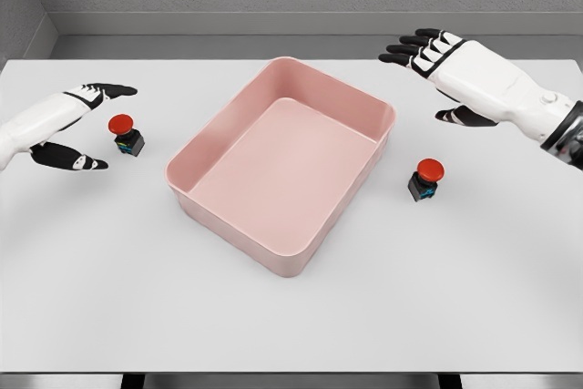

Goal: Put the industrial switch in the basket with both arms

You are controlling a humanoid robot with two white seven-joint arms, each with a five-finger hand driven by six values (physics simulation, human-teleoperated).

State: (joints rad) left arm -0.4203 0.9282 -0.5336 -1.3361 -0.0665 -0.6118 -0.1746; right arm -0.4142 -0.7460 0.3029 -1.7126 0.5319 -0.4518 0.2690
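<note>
head view | pink basket (205, 148) seen mid-table | left switch (127, 136) stood left of basket, flanked by spread, empty left hand (68, 125) | right switch (425, 179) stood right of basket | right hand (446, 66) held open, empty, beyond it

A pink rectangular basket (282, 166) sits turned at an angle. Two red-capped black switches stand upright outside it: one switch (127, 135) left, another switch (425, 179) right.

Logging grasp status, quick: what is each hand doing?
Left hand: open, holding nothing, beside a switch.
Right hand: open, holding nothing.
</note>
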